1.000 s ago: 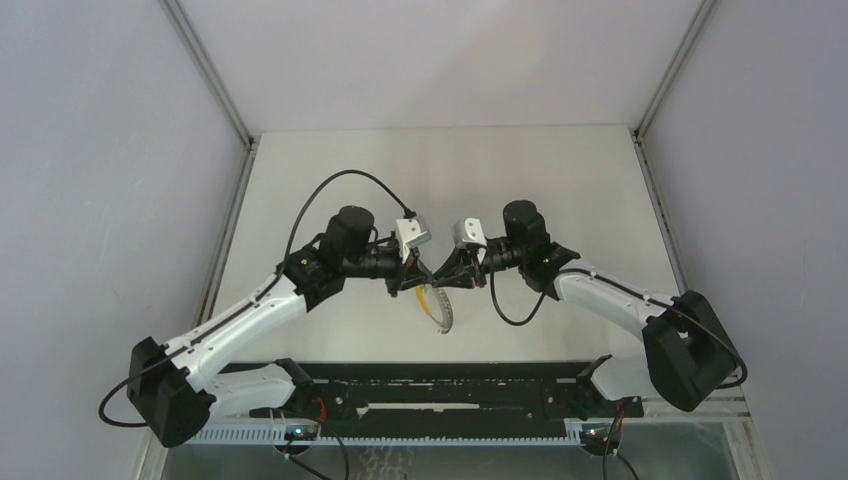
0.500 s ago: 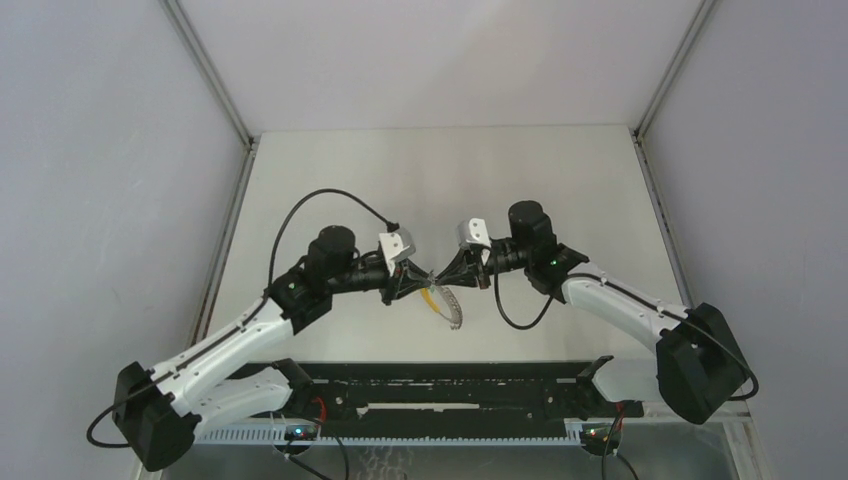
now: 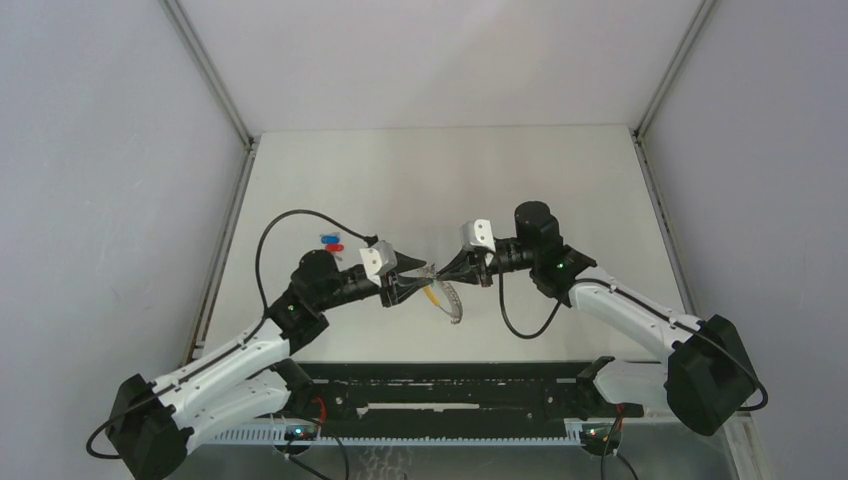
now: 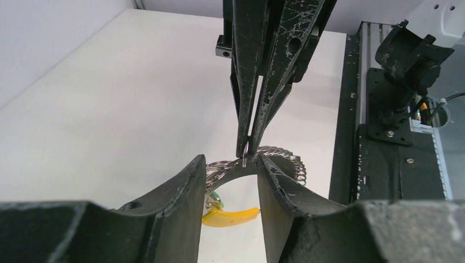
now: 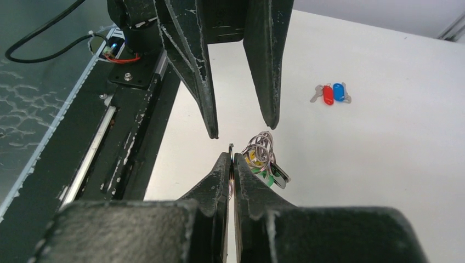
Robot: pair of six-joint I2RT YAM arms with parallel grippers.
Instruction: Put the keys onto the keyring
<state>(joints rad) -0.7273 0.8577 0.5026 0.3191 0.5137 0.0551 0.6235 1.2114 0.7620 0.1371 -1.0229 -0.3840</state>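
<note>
Two changes show from above: the left fingers (image 3: 398,285) are opening, still close beside the right ones, leaving the small thin metal keyring (image 3: 447,300), with yellow tab and silvery bead chain, hanging over the matte white counter (image 3: 520,180) from the right fingers (image 3: 455,270) alone, and uncovering the two tiny silver keys (image 3: 330,241), one blue-headed, one red-headed, lying well apart from it between pale grey walls (image 3: 100,150). From the left wrist, its open fingers (image 4: 183,197) flank the ring while the right pair pinches shut on the wire. From the right wrist the handover looks complete, so I judge the left arm free to fetch a key.
</note>
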